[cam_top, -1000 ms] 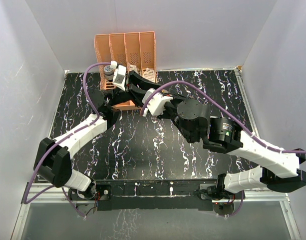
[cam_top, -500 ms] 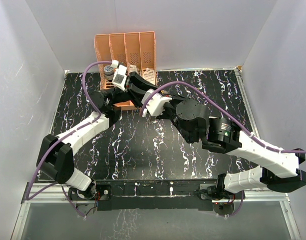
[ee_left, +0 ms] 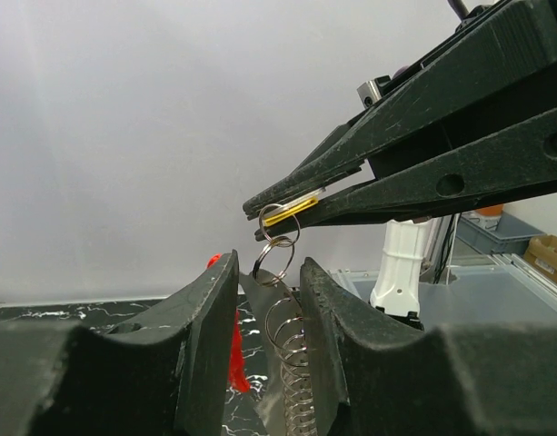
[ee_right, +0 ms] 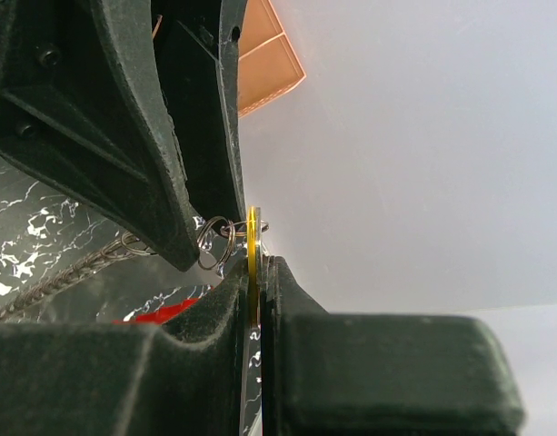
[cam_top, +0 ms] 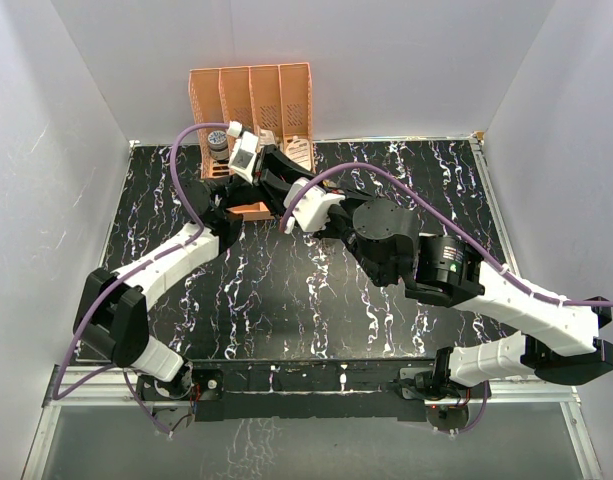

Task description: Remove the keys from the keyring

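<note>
Gold key (ee_left: 292, 211) sits pinched flat in my right end effector (ee_right: 256, 272), its wire keyring (ee_left: 276, 241) hanging at 6 o'clock between my left end effector's (ee_left: 267, 272) half-spread jaws; whether those grip, I cannot tell. Separation underway, I judge; next, work key round the coil.

Back-left corner: the orange rack (cam_top: 251, 100) stands against the wall, just behind the meeting jaws.
Between grippers: the left gripper (ee_left: 264, 271) and right gripper (ee_left: 258, 210) are tip to tip, with the keyring (ee_left: 278, 238) and key (ee_left: 292, 209) filling the gap.
Table (cam_top: 441, 180) centre: the right arm (cam_top: 506, 300) lies across it.
Back right: open table.
Front centre: a bare strip runs between the arms.
</note>
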{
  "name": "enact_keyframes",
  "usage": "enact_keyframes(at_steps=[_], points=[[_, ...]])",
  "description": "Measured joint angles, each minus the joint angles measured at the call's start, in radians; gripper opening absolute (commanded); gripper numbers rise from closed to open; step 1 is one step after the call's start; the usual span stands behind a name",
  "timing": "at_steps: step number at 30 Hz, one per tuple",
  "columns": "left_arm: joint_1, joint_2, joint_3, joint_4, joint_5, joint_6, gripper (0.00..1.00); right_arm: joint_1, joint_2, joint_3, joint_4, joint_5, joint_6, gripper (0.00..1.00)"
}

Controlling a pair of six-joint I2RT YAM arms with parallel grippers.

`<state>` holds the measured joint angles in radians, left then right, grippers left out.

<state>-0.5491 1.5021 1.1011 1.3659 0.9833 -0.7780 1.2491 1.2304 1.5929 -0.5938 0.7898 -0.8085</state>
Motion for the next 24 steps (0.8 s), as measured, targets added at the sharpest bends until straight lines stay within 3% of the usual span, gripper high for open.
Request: enact_keyframes(at_steps=[20,24], points=[[0.000,-0.002,0.000,-0.005,-0.030,0.003,0.16,0.000,0.000,0.000,-0.001,0.004,0.007,0.00],[0.000,-0.002,0.000,-0.006,-0.034,0.005,0.04,0.000,-0.002,0.000,0.000,0.004,0.007,0.00]])
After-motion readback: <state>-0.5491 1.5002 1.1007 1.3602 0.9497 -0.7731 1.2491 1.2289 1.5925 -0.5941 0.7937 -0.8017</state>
